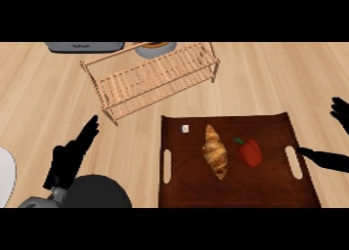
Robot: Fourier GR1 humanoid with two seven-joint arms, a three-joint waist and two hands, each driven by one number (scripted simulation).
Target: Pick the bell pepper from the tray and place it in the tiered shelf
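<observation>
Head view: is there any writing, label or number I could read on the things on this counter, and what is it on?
Grey appliance at the counter's far edge: a short dark marking on its front, too blurred to read.
Small white tag on the brown tray: too small to tell whether it carries text.
Nothing else shows writing.

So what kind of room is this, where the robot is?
Most likely a kitchen. There's a wooden counter with food on a brown tray: a croissant and a red bell pepper. Behind them stands a wooden tiered shelf, and what looks like a toaster at the back edge.
</observation>
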